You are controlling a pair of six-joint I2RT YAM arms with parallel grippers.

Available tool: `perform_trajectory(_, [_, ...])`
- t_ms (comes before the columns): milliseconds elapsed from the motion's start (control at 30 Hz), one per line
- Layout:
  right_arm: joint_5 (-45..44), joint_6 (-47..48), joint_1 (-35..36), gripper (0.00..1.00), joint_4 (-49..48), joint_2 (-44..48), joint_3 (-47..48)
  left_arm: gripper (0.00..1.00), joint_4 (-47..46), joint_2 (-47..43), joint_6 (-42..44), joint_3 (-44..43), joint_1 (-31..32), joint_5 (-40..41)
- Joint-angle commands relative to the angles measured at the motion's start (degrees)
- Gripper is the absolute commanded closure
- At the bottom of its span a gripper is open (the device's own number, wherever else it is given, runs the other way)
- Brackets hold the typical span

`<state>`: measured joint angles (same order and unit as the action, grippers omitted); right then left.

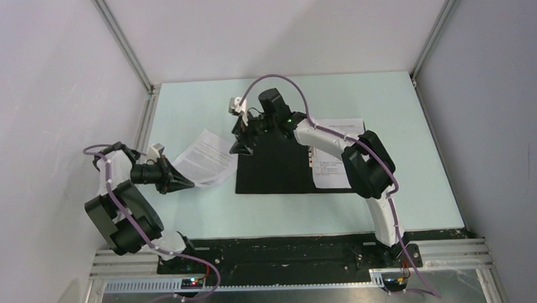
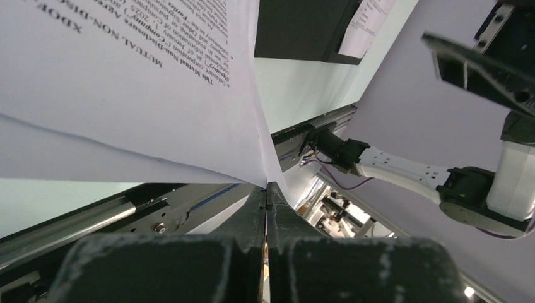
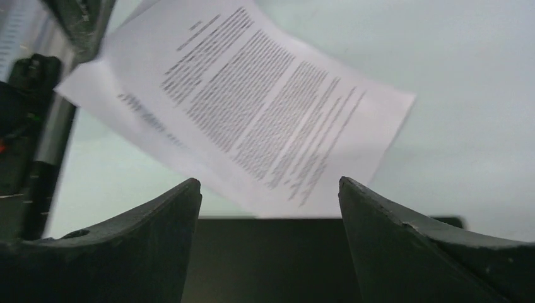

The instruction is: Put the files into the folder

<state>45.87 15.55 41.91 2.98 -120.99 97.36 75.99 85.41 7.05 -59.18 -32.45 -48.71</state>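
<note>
L pincer pinches printed sheets at a corner; R pincer gapes over folder. Swing sheets to 3 o'clock, low & flat, avoiding R pincer.

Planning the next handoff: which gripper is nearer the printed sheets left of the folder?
Left. The left gripper is shut on a near corner of the sheets; the right gripper hangs open over the far left corner of the folder, beside them.
</note>
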Motion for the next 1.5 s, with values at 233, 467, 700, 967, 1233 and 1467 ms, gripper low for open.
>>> perform_trajectory(233, [3.16,22.54,4.21,0.21,-9.80,2.09,-5.13,1.00,2.01,-5.35,0.58,-0.29,3.90,0.09])
perform_trajectory(467, [8.35,23.72,6.88,0.21,-9.03,2.50,-7.71,1.00,2.14,-5.47,0.36,-0.31,3.97,-0.89])
perform_trajectory(700, [6.05,17.27,9.64,0.23,-14.55,0.49,-8.44,1.00,2.15,-5.99,0.31,-0.16,3.97,-1.42])
perform_trajectory(967, [0.60,17.03,11.09,0.23,-17.61,-1.76,-9.46,1.00,2.10,-5.42,0.46,-0.06,3.98,-2.37])
perform_trajectory(1233, [-0.41,15.67,12.36,0.24,-18.66,-3.17,-9.43,1.00,2.07,-6.73,0.39,0.41,3.99,-3.07])
perform_trajectory(1467, [-2.61,15.41,13.96,0.25,-21.22,-4.66,-9.32,1.00,2.15,-7.79,0.50,0.93,3.97,-3.81])
